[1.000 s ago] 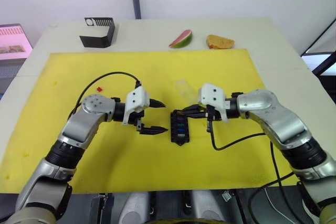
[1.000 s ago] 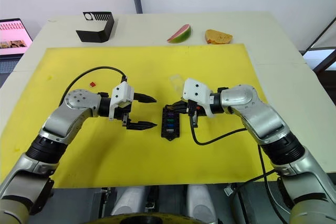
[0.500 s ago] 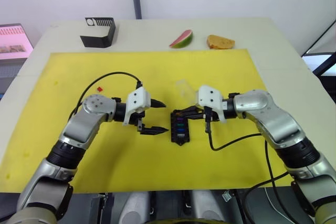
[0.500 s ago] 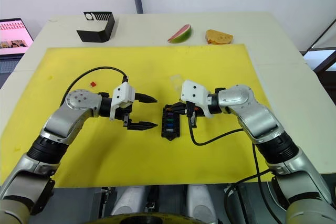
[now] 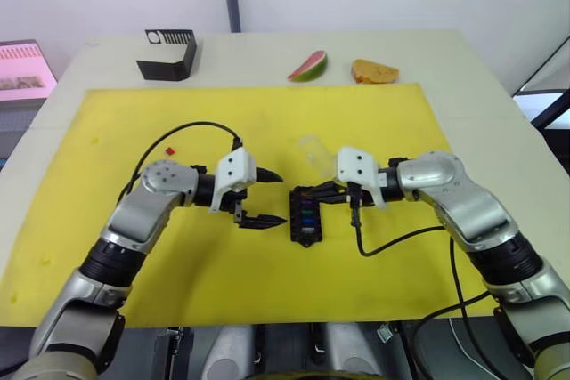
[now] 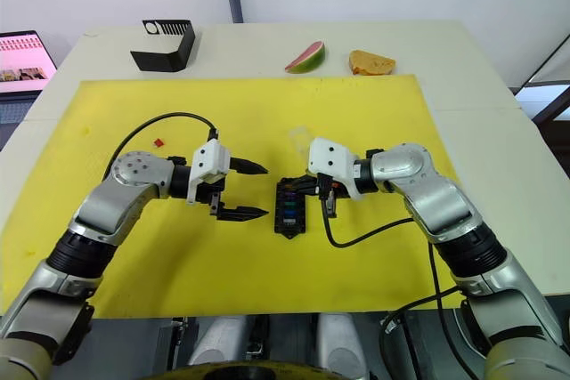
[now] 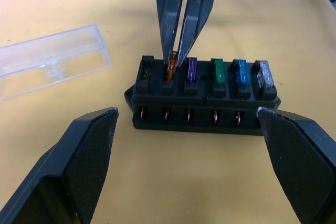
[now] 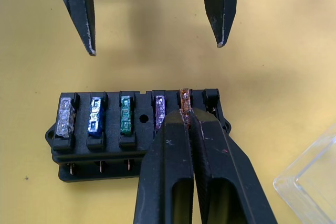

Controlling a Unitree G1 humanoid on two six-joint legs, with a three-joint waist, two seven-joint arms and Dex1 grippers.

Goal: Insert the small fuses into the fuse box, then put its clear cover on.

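Right hand (image 8: 185, 116) pinches amber fuse (image 7: 171, 66) in fuse box (image 7: 205, 98); left hand (image 5: 269, 198) gapes wide.

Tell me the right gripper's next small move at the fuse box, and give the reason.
Probably press the amber fuse straight down, then let go. The right gripper is shut on it in its slot in the fuse box, yet it looks to stand a little higher than the violet fuse beside it. One end slot looks empty.
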